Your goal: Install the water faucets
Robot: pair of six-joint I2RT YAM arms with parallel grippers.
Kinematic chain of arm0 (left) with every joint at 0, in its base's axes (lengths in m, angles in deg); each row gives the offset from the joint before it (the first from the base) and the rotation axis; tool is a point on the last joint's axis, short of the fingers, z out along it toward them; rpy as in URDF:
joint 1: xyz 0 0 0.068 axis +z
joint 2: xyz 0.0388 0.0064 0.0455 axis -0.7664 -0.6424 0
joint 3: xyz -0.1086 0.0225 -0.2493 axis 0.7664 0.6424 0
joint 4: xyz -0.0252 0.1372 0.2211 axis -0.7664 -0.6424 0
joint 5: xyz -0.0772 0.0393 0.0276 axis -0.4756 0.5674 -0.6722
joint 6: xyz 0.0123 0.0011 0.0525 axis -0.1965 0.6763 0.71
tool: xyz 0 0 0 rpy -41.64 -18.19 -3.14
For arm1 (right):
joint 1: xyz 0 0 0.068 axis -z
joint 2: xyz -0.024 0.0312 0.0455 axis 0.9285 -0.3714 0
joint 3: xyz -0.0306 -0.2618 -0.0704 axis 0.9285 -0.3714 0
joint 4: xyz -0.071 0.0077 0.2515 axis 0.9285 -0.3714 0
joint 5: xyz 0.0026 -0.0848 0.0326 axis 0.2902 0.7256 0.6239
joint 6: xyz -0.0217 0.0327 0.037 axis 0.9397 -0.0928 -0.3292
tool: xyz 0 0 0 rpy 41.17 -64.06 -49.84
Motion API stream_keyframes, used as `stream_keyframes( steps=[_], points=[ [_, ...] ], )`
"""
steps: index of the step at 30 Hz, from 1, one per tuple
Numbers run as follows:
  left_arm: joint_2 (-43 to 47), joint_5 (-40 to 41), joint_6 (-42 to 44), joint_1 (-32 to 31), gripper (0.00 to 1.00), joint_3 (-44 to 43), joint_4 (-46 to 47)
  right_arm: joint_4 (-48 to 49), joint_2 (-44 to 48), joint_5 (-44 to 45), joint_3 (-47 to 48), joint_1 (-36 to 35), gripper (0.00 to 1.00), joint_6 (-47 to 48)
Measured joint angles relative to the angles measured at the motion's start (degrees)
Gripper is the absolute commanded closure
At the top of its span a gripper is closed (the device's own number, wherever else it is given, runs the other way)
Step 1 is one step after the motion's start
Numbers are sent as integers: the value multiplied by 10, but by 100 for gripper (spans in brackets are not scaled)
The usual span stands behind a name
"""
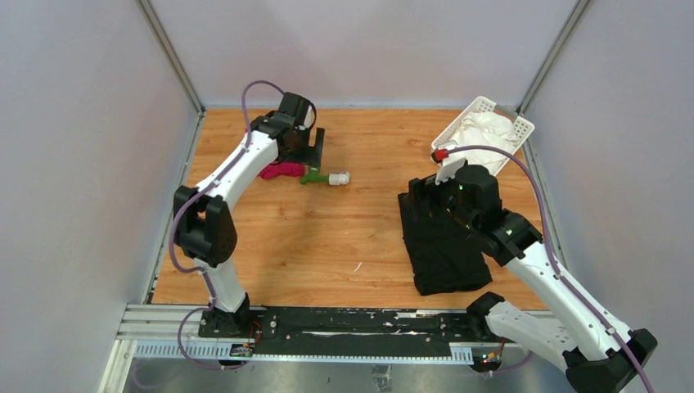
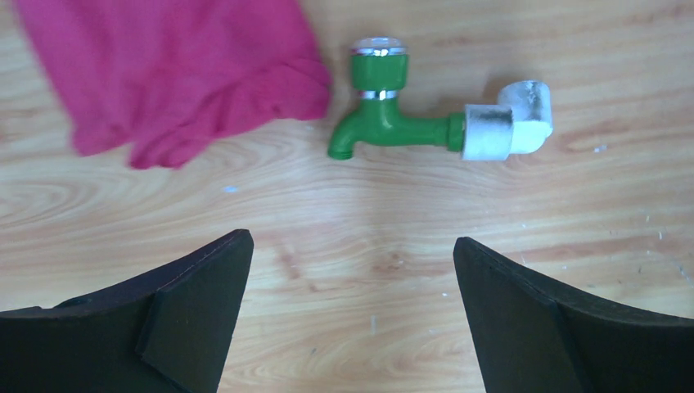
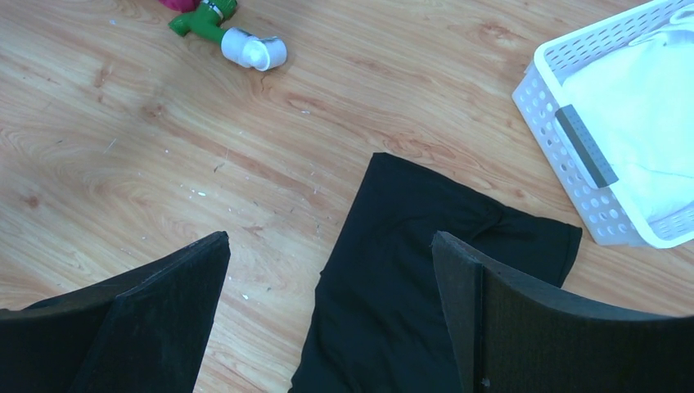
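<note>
The green tap (image 2: 385, 123) lies on its side on the wooden table, screwed into the white pipe fitting (image 2: 507, 127). In the top view the tap (image 1: 312, 175) and fitting (image 1: 340, 177) lie at the back left. My left gripper (image 2: 352, 246) hovers open just short of them, with only bare wood between its fingers. It hangs at the back left (image 1: 313, 155) in the top view. My right gripper (image 3: 330, 241) is open over the edge of a black cloth (image 3: 409, 270), and holds nothing. From there the tap (image 3: 200, 20) and fitting (image 3: 254, 51) show far off at the upper left.
A red cloth (image 2: 180, 74) lies bunched right beside the tap's knob. The black cloth (image 1: 442, 246) is spread on the right half of the table. A white perforated basket (image 1: 524, 131) with white cloth inside stands at the back right corner. Grey walls close in three sides.
</note>
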Motion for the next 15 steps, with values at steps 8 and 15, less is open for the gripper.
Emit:
stream_keyframes(
  steps=[8, 15],
  points=[
    [170, 52, -10, 3, 0, 17, 2, -60, -61, 22, 90, 0, 1, 5],
    [349, 70, -34, 3, 0, 126, 10, -89, -69, 43, 98, 0, 1, 2]
  ],
)
